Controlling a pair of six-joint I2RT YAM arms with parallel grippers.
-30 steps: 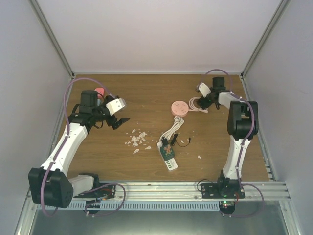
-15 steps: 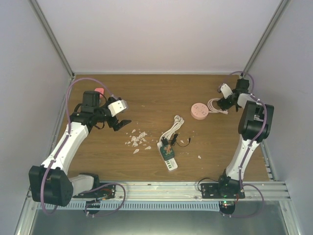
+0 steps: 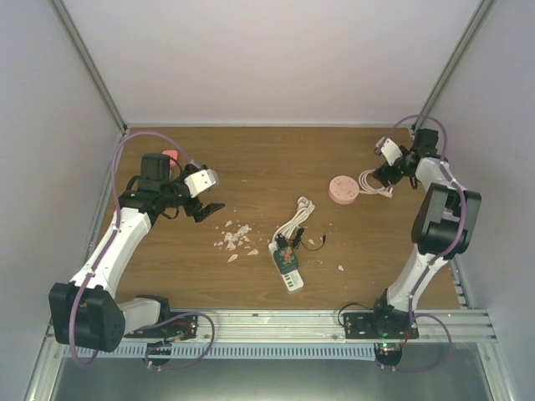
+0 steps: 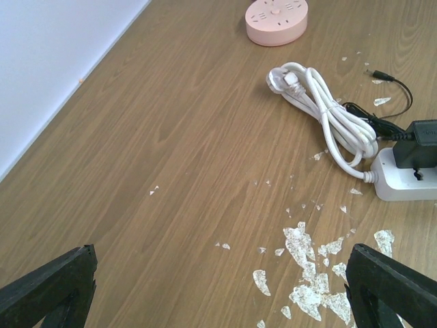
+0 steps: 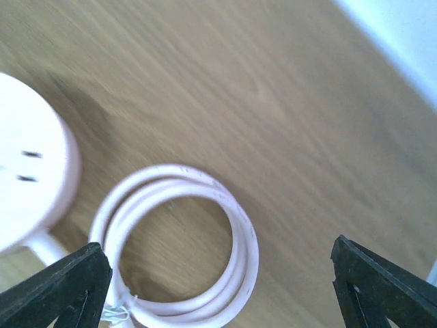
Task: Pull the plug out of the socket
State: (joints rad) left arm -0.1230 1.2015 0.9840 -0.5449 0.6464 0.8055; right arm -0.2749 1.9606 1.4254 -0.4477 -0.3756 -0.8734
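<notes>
- far left, beside the left arm's wrist, a small pink thing (image 3: 170, 156) sits on the wooden table (image 3: 259, 163); too little of it shows to name it.
- the left gripper (image 3: 194, 209) hovers over the left part of the table with its jaws spread wide and nothing between them (its wrist view shows only bare wood and scraps between the two black fingertips (image 4: 51, 283)).
- just right of it, pale flakes (image 3: 236, 238) lie scattered on the wood.
- near the middle, the white power strip (image 3: 288, 271) lies flat, and the black plug (image 3: 284, 247) sits pushed into its far end, no gripper near it.
- a bundled white cord (image 3: 298, 215) runs from the strip toward the far side, and a thin black lead (image 3: 316, 242) trails to the right of the plug.
- right of centre lies a round pink socket (image 3: 343, 189), with its coiled pink cord (image 3: 374, 182) just to its right.
- far right, the right gripper (image 3: 386, 174) is low over that coil, jaws wide apart, clamping nothing; its wrist view is blurred.
</notes>
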